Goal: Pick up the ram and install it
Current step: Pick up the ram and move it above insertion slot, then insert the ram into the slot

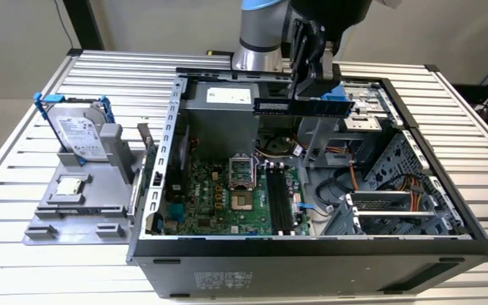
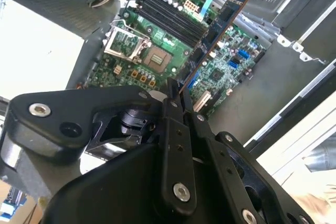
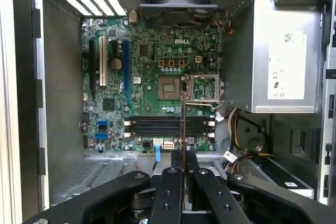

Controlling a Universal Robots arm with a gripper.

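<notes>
The ram (image 1: 302, 105), a long dark stick with a pale label, hangs level above the open computer case (image 1: 312, 251). My gripper (image 1: 312, 95) is shut on its upper edge. In the second wrist view the ram (image 2: 218, 24) juts out from the gripper (image 2: 178, 94) over the motherboard. In the first wrist view the ram (image 3: 184, 114) appears edge-on as a thin line running out from the gripper (image 3: 184, 157), crossing above the black memory slots (image 3: 168, 125). Those slots (image 1: 279, 200) lie well below the stick, near the case's front edge in the exterior view.
The processor socket (image 3: 170, 85) sits open beside the slots. A grey power supply (image 3: 286, 56) and loose cables (image 3: 239, 129) crowd one side of the case. Outside the case, on the exterior view's left, a grey fixture (image 1: 83, 203) holds a hard drive (image 1: 79, 130) and a small processor chip (image 1: 70, 185).
</notes>
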